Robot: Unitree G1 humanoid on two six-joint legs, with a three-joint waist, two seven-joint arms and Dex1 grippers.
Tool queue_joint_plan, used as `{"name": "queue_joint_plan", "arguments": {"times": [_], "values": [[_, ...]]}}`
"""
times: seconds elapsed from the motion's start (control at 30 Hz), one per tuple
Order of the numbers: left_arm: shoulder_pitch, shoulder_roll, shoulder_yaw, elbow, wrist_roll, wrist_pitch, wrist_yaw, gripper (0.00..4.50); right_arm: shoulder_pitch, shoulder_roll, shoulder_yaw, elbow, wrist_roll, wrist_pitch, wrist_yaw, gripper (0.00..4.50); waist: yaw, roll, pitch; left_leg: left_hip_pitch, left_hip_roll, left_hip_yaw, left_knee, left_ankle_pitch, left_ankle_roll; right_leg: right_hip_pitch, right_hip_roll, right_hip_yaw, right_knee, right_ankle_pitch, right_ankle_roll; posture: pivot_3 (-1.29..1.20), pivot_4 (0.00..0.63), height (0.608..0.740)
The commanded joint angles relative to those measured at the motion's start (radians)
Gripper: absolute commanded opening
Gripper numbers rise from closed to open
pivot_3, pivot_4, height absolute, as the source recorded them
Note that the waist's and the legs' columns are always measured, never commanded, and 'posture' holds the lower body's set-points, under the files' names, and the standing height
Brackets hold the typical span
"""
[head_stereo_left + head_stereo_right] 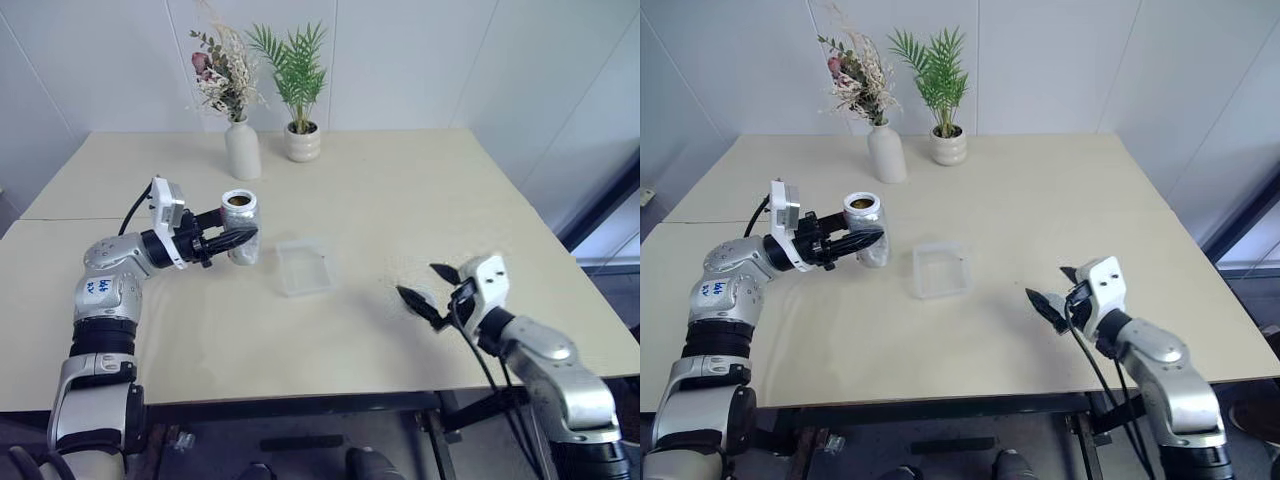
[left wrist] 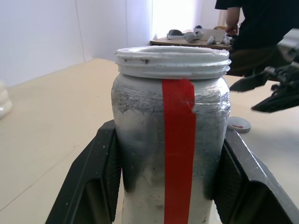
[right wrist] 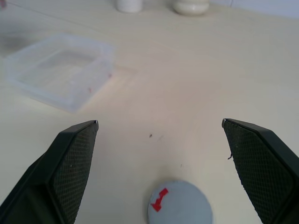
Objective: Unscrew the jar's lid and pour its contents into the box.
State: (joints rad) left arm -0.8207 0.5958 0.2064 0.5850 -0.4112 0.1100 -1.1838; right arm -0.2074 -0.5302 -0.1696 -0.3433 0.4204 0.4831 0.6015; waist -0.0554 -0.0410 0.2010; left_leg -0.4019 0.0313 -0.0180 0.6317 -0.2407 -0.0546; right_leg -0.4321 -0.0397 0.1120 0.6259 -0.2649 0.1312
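A: What's the room?

B: Pale wood table (image 1: 400, 200) against white wall panels, a white flower vase (image 1: 242, 148) and a potted fern (image 1: 301, 140) at the back edge.

A: And the jar?

B: I've got the left gripper (image 1: 236, 241) clamped on the open jar (image 1: 240, 226), held upright above the table, left of the clear plastic box (image 1: 305, 266).

A: Rt side?

B: Right gripper (image 1: 428, 290) has its fingers spread wide, holding nothing. The grey lid (image 3: 180, 204) lies flat on the table below them, red mark up.
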Motion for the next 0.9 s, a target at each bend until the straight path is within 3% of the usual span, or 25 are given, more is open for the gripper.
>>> {"name": "queue_joint_plan", "arguments": {"times": [0.03,0.17,0.47,0.63,0.9], "values": [[-0.093,0.015,-0.016,0.095,0.058,-0.114,0.007,2.14,0.016,-0.090,-0.076,-0.108,0.120,-0.010,0.145,4.48,0.002,0.000,0.000,0.000,0.000,0.000,0.000,0.000,0.000,0.000,0.000,0.000,0.000,0.000,0.000,0.00,0.150,0.740],[-0.203,0.013,-0.074,0.261,0.158,-0.279,-0.013,2.14,0.027,-0.190,-0.129,-0.143,0.226,0.017,0.257,4.48,0.006,0.000,0.000,-0.001,0.000,0.000,0.000,0.000,0.000,0.003,0.000,0.000,-0.005,0.001,0.002,0.00,0.150,0.740],[-0.420,-0.006,-0.187,0.574,0.365,-0.638,0.037,2.14,-0.017,-0.238,-0.225,-0.170,0.386,0.061,0.276,4.48,0.005,-0.001,0.000,-0.001,0.000,0.000,-0.001,0.000,0.000,0.003,0.000,0.000,-0.006,0.001,0.003,0.00,0.150,0.740],[-0.486,-0.025,-0.267,0.654,0.488,-0.801,0.077,2.14,0.049,-0.273,-0.272,-0.199,0.424,0.060,0.307,4.48,0.014,-0.001,0.000,-0.002,0.000,0.000,0.000,-0.002,0.001,0.003,0.000,0.000,-0.008,0.001,0.003,0.00,0.150,0.740],[-0.580,-0.058,-0.436,0.703,0.738,-1.047,0.287,2.14,0.076,-0.267,-0.284,-0.239,0.425,0.056,0.244,4.48,0.026,-0.002,0.001,-0.002,0.000,0.001,0.001,-0.003,0.001,0.003,0.000,0.001,-0.008,0.002,0.004,0.00,0.150,0.740]]}}
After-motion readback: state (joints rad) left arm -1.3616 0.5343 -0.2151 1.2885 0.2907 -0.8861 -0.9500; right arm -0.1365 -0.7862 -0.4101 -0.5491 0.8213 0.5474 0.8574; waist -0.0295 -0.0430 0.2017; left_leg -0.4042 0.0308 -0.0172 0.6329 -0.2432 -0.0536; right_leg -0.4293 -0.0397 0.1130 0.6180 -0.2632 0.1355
